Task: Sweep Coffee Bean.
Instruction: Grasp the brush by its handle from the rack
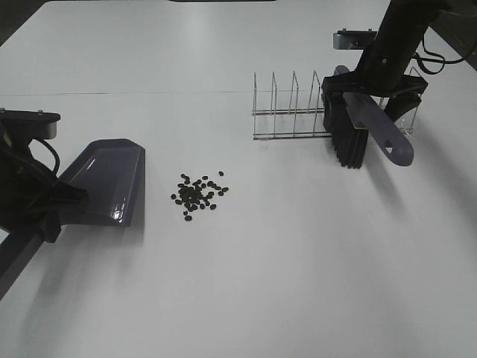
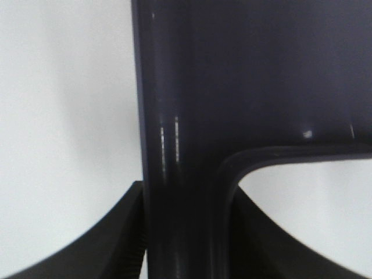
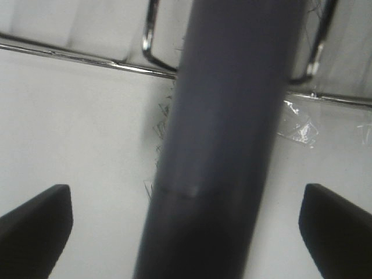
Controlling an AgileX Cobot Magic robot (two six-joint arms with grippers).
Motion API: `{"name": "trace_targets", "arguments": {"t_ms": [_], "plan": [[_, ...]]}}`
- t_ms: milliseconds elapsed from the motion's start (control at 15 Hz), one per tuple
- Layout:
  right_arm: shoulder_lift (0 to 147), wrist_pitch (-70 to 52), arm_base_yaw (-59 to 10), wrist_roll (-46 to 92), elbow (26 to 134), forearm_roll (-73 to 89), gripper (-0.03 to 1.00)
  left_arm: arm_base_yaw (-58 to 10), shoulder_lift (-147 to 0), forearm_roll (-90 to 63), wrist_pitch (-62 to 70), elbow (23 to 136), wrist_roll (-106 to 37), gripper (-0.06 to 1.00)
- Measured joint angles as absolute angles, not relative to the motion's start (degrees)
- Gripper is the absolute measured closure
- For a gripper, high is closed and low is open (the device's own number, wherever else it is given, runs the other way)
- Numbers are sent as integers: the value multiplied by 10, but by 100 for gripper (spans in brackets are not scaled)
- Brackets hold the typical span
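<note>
The coffee beans (image 1: 197, 194) lie in a loose pile on the white table, just right of the purple-grey dustpan (image 1: 104, 183). My left gripper (image 1: 54, 205) is shut on the dustpan's handle (image 2: 180, 192), with the pan's mouth facing the beans. The brush (image 1: 349, 142) stands on its black bristles beside the wire rack, its purple-grey handle (image 3: 226, 128) tilted. My right gripper (image 1: 373, 97) is open around that handle. Its fingers (image 3: 35, 229) stand well apart from the handle on both sides.
A wire dish rack (image 1: 291, 108) stands at the back right, directly behind the brush. A scrap of clear film (image 3: 299, 128) lies by its base. The white table (image 1: 261, 283) spreads in front of the beans.
</note>
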State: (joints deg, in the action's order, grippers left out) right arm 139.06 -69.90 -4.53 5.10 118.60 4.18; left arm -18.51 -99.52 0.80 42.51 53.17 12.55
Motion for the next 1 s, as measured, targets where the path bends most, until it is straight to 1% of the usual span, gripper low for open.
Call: {"name": "trace_targets", "arguments": {"t_ms": [1000], "plan": [[1392,-699,-45,51,1186,56,-1,-185,-995,8,425,532,125,62]]}}
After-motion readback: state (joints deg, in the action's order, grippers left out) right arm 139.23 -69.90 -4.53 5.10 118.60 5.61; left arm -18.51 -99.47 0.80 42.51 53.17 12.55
